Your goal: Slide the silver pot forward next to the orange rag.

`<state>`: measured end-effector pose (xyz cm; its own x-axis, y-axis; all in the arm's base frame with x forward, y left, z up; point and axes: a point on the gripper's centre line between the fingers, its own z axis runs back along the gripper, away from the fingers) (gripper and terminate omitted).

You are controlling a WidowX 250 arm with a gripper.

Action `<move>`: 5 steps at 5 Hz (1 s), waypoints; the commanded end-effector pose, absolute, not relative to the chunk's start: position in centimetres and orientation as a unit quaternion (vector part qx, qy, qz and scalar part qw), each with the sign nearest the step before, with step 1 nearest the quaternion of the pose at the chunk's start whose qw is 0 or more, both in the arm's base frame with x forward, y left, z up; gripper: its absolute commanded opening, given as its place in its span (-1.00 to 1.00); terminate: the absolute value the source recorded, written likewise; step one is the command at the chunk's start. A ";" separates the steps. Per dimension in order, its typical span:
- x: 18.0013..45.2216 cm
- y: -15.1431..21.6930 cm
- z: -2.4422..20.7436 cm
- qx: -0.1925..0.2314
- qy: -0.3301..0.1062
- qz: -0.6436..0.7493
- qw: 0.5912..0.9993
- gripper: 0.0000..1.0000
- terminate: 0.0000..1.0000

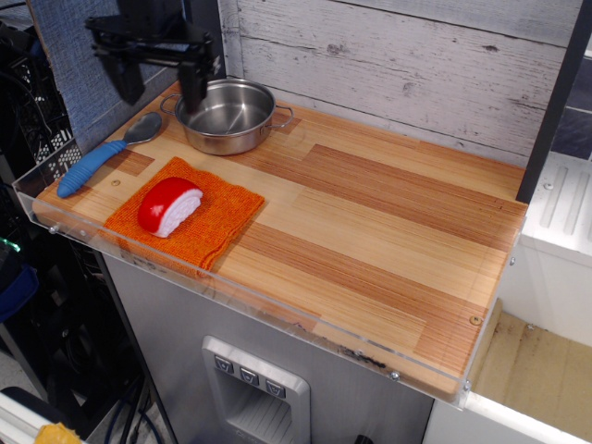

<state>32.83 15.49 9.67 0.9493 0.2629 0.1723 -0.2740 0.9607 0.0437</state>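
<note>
Behind orange rag [188, 215], silver pot [228, 115], handles left-right.

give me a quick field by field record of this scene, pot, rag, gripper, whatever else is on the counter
pot: shallow round stainless-steel pot with wire loop handles, upright, empty, at the back left of the counter
rag: flat square orange woven rag, at the front left, just in front of the pot
on rag: red-and-white toy sushi piece
spoon: blue-handled metal spoon, left of the pot
gripper: black gripper, open, raised over the pot's left rim, holding nothing
surface: wooden counter with a clear plastic edge
</note>
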 end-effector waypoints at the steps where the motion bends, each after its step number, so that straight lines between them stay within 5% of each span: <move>1: 37.4 17.3 10.8 0.004 -0.133 0.100 0.986 1.00 -1.00; 5: 38.6 14.4 7.7 0.015 -0.100 0.062 0.993 1.00 -1.00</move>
<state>38.01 14.11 5.26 0.9824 0.1276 0.1363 -0.1293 0.9916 0.0034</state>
